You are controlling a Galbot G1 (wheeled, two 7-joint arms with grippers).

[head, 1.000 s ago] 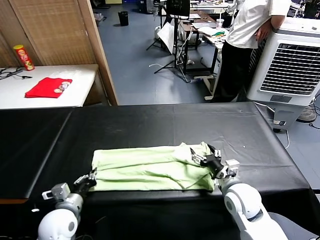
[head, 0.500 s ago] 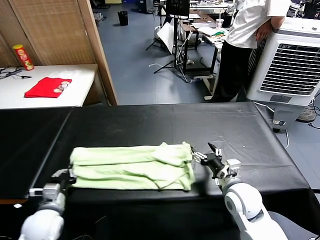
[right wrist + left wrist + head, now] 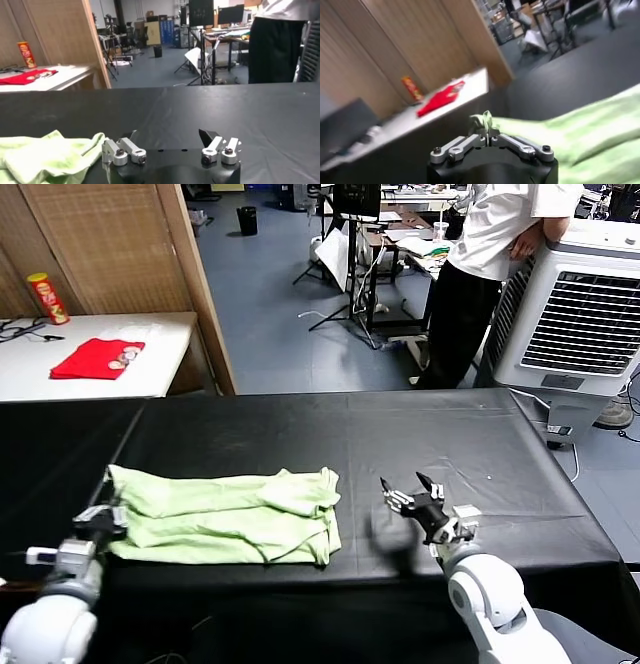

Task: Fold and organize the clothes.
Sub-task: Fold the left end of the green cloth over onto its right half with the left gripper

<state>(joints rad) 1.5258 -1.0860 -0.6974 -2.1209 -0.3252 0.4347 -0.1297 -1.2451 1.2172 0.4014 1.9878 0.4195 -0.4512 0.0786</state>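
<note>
Left gripper at 8 o'clock, fingers clamped on the T-shirt's edge; right gripper at 4 o'clock, fingers apart over the desk.

Red folded cloth and red can on white side table, black tabletop, white cooler
</note>
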